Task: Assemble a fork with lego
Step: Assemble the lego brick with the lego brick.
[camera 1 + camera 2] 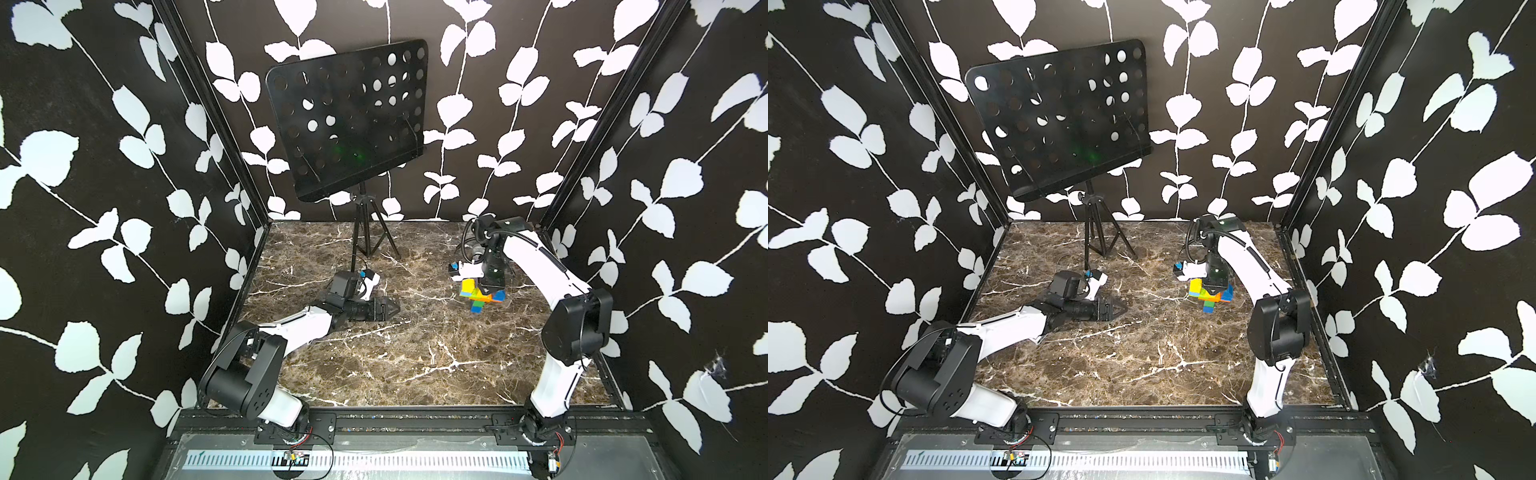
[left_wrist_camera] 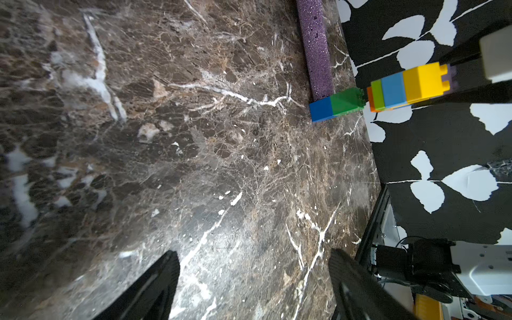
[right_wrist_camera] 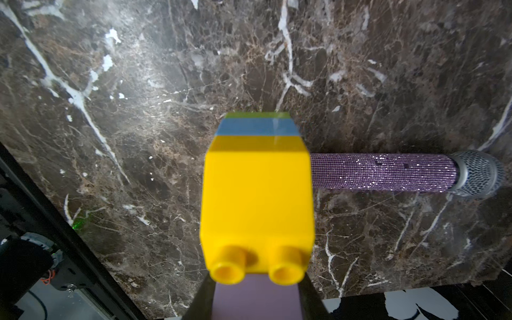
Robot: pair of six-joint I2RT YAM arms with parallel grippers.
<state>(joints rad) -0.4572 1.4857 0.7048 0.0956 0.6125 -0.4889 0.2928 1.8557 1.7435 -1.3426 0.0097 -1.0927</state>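
Showing its blue-green stem, the fork (image 1: 476, 296) looks multicoloured.

A dark brown, white-veined marble tabletop (image 2: 194, 138) was seen across most of the frame. The left gripper (image 2: 253, 253) was shown by two black fingers (image 2: 155, 285), spread wide with only bare marble between them. Farther off, a fork (image 2: 388, 88) of studded plastic bricks was seen edge-on: a blue-and-green stem, then orange, lime, light blue and yellow layers. Its pale lilac end was clamped in the black right gripper (image 2: 454, 77). A glittery purple cylinder (image 2: 315, 50) was laid on the marble, its end just beside the blue brick. A black, white-leafed wall (image 2: 443, 133) was seen behind.
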